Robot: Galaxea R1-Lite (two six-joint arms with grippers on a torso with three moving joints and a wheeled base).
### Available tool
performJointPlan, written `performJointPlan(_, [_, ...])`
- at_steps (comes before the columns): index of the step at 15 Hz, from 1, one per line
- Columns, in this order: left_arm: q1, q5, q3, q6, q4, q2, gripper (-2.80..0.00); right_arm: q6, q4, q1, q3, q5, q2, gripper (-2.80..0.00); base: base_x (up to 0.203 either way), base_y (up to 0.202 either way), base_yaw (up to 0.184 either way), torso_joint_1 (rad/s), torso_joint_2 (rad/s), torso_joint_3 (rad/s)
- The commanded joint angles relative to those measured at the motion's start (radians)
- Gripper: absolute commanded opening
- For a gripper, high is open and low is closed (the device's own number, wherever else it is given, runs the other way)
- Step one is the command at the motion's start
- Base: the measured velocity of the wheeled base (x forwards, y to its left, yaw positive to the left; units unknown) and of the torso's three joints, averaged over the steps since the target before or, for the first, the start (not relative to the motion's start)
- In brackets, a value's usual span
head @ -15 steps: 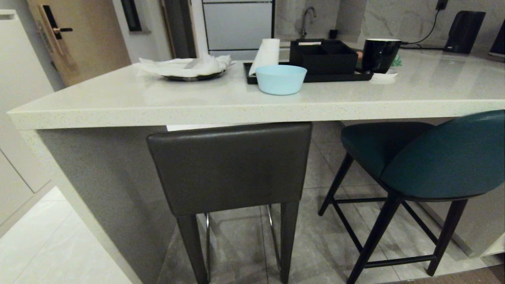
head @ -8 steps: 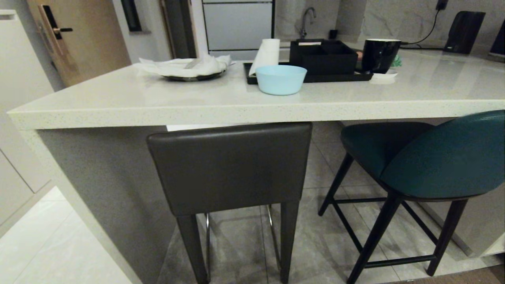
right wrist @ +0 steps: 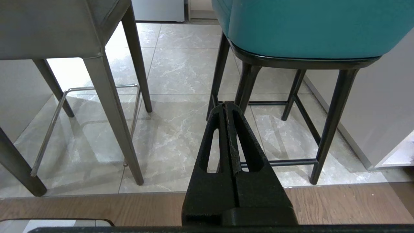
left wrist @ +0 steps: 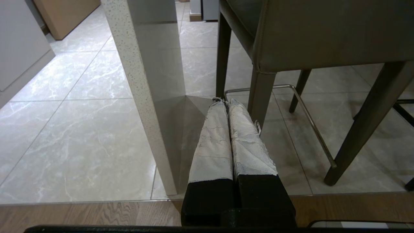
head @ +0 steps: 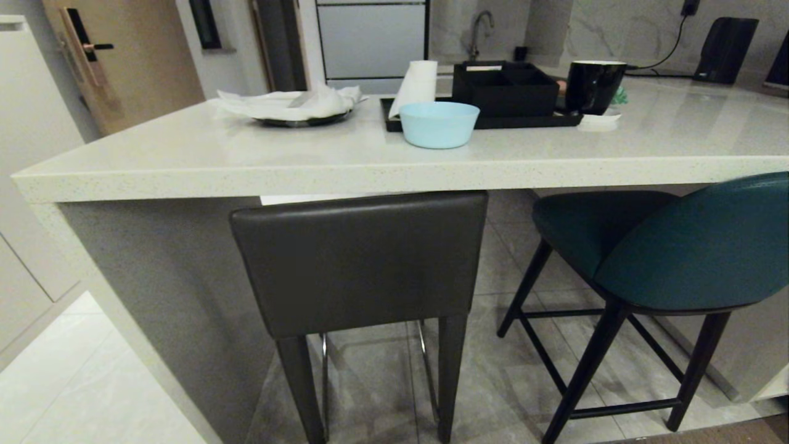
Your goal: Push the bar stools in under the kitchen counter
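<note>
The dark grey leather bar stool (head: 360, 262) stands in front of me with its square back just below the kitchen counter (head: 308, 176) edge. To its right the teal bar stool (head: 678, 246) sits angled, its curved back out past the counter edge. Neither arm shows in the head view. My left gripper (left wrist: 224, 101), fingers wrapped in white tape, hangs shut and empty low by the counter's side panel (left wrist: 145, 81) and the grey stool (left wrist: 323, 32). Shut and empty as well, my right gripper (right wrist: 226, 104) points forward toward the teal stool's legs; the grey stool (right wrist: 48, 29) stands beside it.
On the counter sit a light blue bowl (head: 439, 123), a black tray with a black box (head: 505, 89), a paper roll (head: 416, 86), a black mug (head: 593, 85) and a plate with crumpled paper (head: 296, 105). Grey tile meets a wood floor strip (right wrist: 339, 204) near me.
</note>
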Motion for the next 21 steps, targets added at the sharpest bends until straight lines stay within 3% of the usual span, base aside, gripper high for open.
performJointPlan(1, [0.001, 0.000, 0.000, -0.001, -0.001, 0.000, -2.80, -0.001, 0.001, 0.000, 0.000, 0.001, 0.002, -2.80, 0.000, 0.000, 0.000, 0.000, 0.00, 0.000])
performJointPlan(17, [0.001, 0.004, 0.023, -0.030, -0.072, 0.001, -2.80, -0.006, 0.002, 0.000, 0.000, -0.002, 0.002, -2.80, 0.000, 0.000, 0.000, 0.000, 0.00, 0.000])
performJointPlan(21, [0.001, 0.004, 0.023, -0.030, -0.072, 0.000, -2.80, 0.063, 0.001, 0.000, -0.001, -0.024, 0.002, -2.80, 0.000, 0.000, 0.000, 0.000, 0.00, 0.000])
